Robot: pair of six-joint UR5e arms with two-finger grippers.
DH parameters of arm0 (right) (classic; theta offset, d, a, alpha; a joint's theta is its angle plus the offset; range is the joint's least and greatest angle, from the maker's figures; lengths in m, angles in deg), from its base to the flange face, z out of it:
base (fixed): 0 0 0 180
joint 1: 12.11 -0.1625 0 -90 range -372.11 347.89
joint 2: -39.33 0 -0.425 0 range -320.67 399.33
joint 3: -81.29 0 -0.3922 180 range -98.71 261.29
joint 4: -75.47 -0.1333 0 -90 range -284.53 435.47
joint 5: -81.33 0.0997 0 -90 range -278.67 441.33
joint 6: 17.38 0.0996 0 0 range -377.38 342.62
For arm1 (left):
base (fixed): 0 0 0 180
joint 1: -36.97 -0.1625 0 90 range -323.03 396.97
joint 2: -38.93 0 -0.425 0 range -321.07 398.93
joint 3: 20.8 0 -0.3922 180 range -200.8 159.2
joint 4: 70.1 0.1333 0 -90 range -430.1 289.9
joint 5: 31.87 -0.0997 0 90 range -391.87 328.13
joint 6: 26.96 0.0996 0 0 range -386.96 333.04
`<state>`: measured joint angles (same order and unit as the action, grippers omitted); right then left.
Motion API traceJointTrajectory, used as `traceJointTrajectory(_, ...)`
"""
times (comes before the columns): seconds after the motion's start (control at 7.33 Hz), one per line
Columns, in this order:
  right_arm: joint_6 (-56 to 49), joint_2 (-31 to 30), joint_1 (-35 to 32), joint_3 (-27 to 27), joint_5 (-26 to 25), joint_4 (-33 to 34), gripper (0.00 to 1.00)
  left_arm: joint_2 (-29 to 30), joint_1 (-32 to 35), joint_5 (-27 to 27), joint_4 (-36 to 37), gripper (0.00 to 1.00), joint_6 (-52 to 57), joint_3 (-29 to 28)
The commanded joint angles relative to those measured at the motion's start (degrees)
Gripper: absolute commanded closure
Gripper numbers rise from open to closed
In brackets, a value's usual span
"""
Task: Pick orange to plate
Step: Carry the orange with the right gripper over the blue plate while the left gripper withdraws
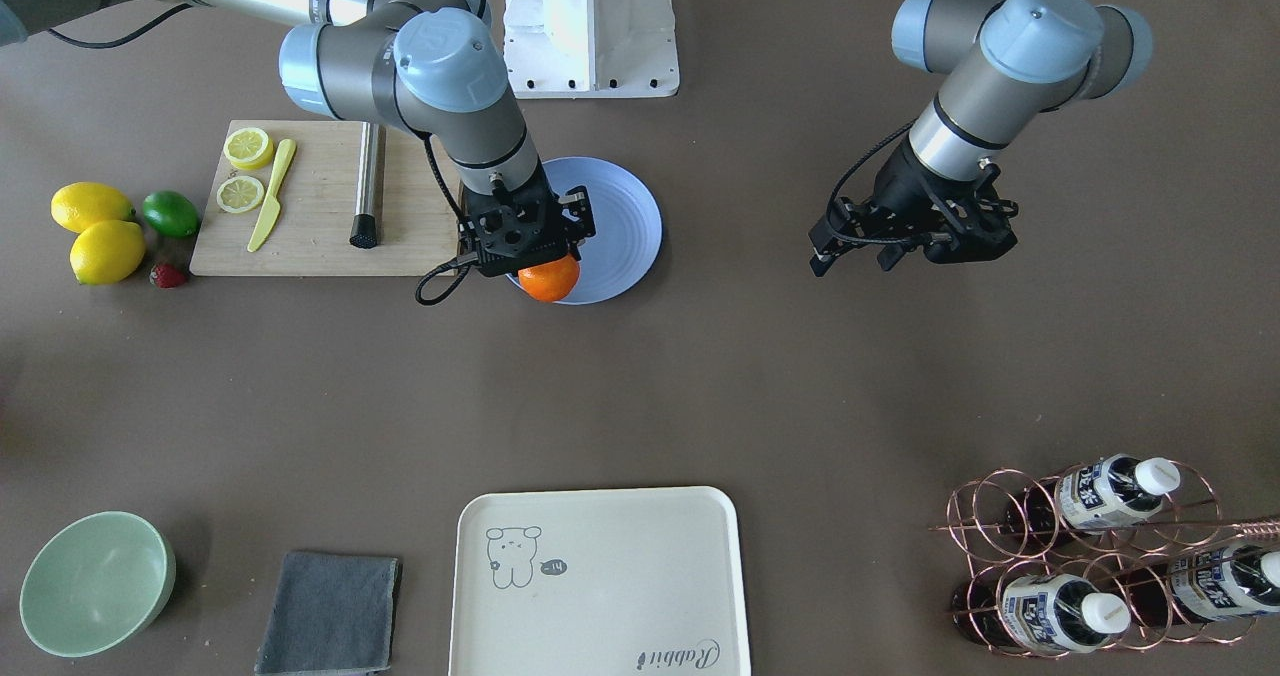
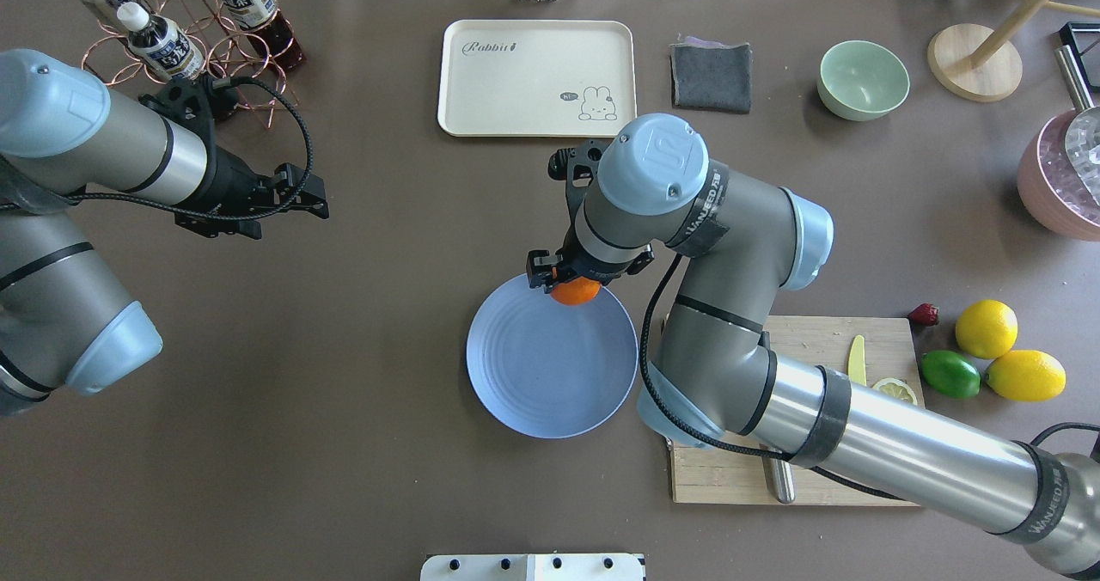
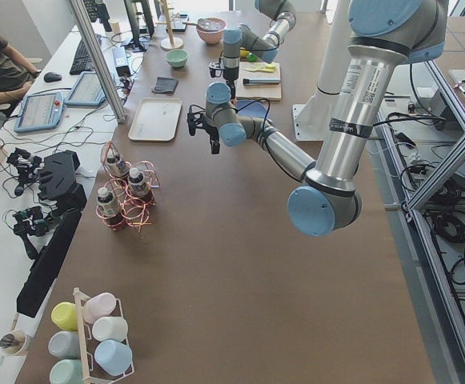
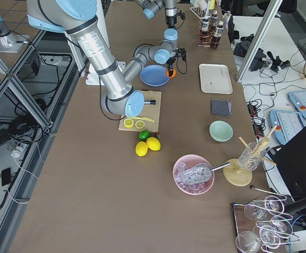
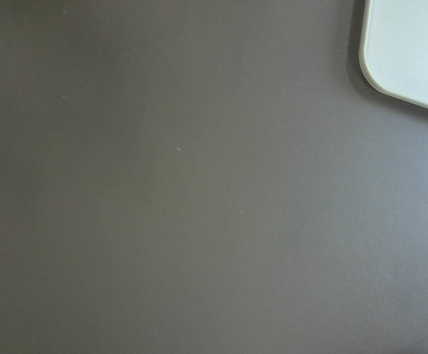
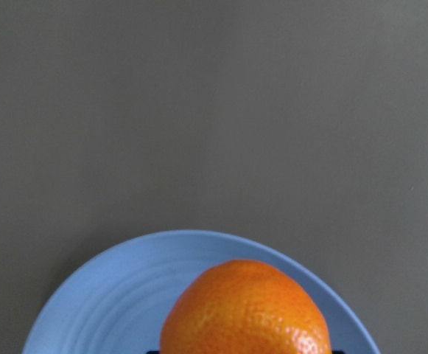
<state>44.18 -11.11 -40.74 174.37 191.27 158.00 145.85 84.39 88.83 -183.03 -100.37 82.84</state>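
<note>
The orange [image 1: 550, 280] [image 2: 576, 292] is held between the fingers of my right gripper [image 1: 546, 264] [image 2: 571, 284], which is shut on it. It hangs over the far rim of the blue-grey plate [image 1: 622, 218] [image 2: 541, 366], on the side away from the robot. In the right wrist view the orange [image 6: 247, 310] fills the lower middle, with the plate [image 6: 103, 299] under it. My left gripper [image 1: 822, 249] [image 2: 320, 198] hovers open and empty over bare table, far from the plate.
A wooden cutting board [image 1: 310, 231] with lemon slices, a yellow knife and a metal rod lies beside the plate. Two lemons [image 1: 100, 236], a lime [image 1: 170, 213] and a strawberry sit beyond it. A cream tray [image 1: 600, 576], green bowl [image 1: 95, 581], grey cloth [image 1: 330, 611] and bottle rack [image 1: 1090, 556] line the far side.
</note>
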Motion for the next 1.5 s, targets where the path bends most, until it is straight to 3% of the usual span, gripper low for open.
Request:
traceJointTrajectory(0.0, 2.2, -0.3, 4.7, 0.1, -3.9, 0.1, 1.00, -0.1, 1.2, 0.9, 0.0, 0.03, 1.3, -0.6)
traceJointTrajectory(0.55, 2.2, -1.2, 5.9, 0.3, -3.9, 0.7, 1.00, -0.1, 1.1, 0.8, 0.0, 0.03, 0.9, -0.2)
traceJointTrajectory(0.68, 2.2, -1.2, 6.0, 0.3, -3.9, 0.7, 0.42, -0.1, 1.1, 0.8, 0.0, 0.03, 0.8, -0.2)
traceJointTrajectory(0.82, 2.3, -1.5, 6.0, 1.4, -3.9, 0.8, 0.00, -0.1, 1.1, 0.8, 0.0, 0.03, 0.8, -0.1)
traceJointTrajectory(1.09, 2.2, -5.2, 4.2, 7.4, -3.0, 0.9, 0.00, -0.2, 1.2, 1.3, 0.2, 0.03, 1.2, 0.1)
traceJointTrajectory(1.23, 1.1, -10.3, -1.2, 12.6, 1.2, 1.4, 0.00, -0.8, 2.1, 2.9, 0.3, 0.03, 3.3, -0.6)
traceJointTrajectory(1.36, -3.9, -13.7, -10.2, 14.4, 10.3, 3.2, 0.00, -3.5, 5.3, 4.6, 1.9, 0.03, 12.3, -0.2)
